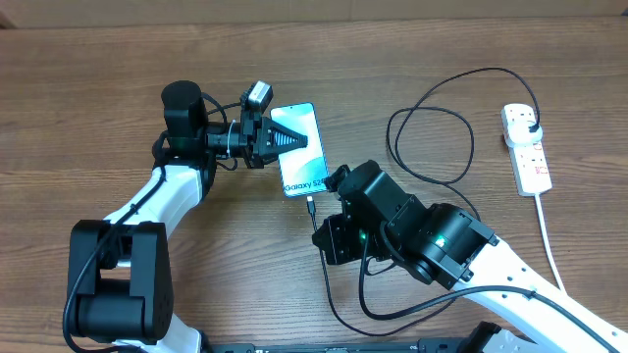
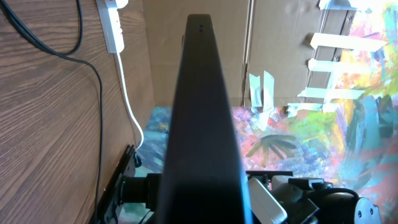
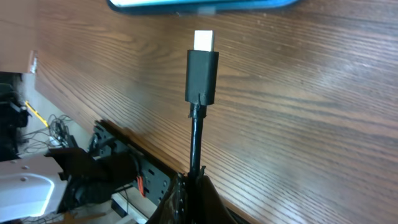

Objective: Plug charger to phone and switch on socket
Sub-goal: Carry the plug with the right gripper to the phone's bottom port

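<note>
The phone [image 1: 301, 149], its screen glowing cyan, is held at its left edge by my left gripper [image 1: 283, 140], which is shut on it. In the left wrist view the phone [image 2: 199, 124] shows edge-on as a dark slab that hides the fingers. My right gripper [image 3: 194, 183] is shut on the charger's thin black cable just behind the connector [image 3: 202, 74]. The silver tip points at the phone's bottom edge [image 3: 205, 5], a short gap away. The charger cable [image 1: 432, 137] loops to its white plug head [image 1: 531, 124] in the white socket [image 1: 526, 147] at the far right.
The socket's thick white cord [image 1: 549, 245] runs down the right side of the wooden table [image 1: 118, 69]. Charger slack [image 1: 339, 294] curls under the right arm. The left arm's base [image 1: 113, 284] stands at the front left.
</note>
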